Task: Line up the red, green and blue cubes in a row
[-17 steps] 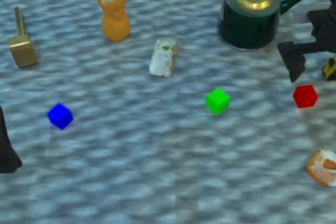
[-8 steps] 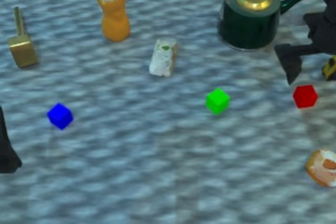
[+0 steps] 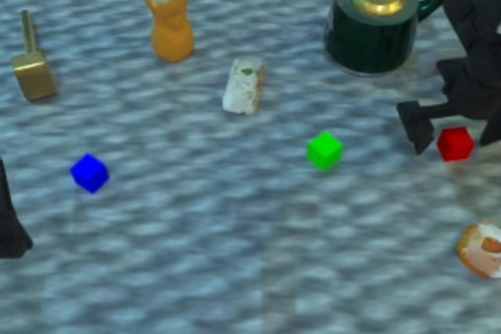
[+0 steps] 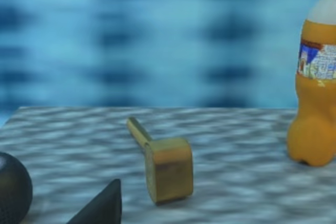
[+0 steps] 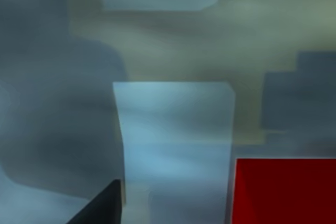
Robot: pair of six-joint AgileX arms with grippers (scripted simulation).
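The red cube (image 3: 455,144) lies near the table's right edge. My right gripper (image 3: 456,139) is open and straddles it, one dark finger (image 3: 416,126) just left of the cube and the other at the frame's right edge. In the right wrist view the red cube (image 5: 283,192) fills the corner close beside one finger (image 5: 102,205). The green cube (image 3: 324,150) rests right of the middle. The blue cube (image 3: 89,173) sits far to the left. My left gripper (image 3: 11,228) is parked at the left edge, open, with one finger (image 4: 102,205) in the left wrist view.
A dark green kettle (image 3: 372,25) stands behind the right gripper. An orange bottle (image 3: 166,9) and a gold mallet (image 3: 33,68) stand at the back left. A white block (image 3: 244,86) lies mid-back, and a bread roll (image 3: 481,249) at the right front.
My right gripper has come forward from beside the kettle and down around the red cube. The three cubes and the left arm have not moved.
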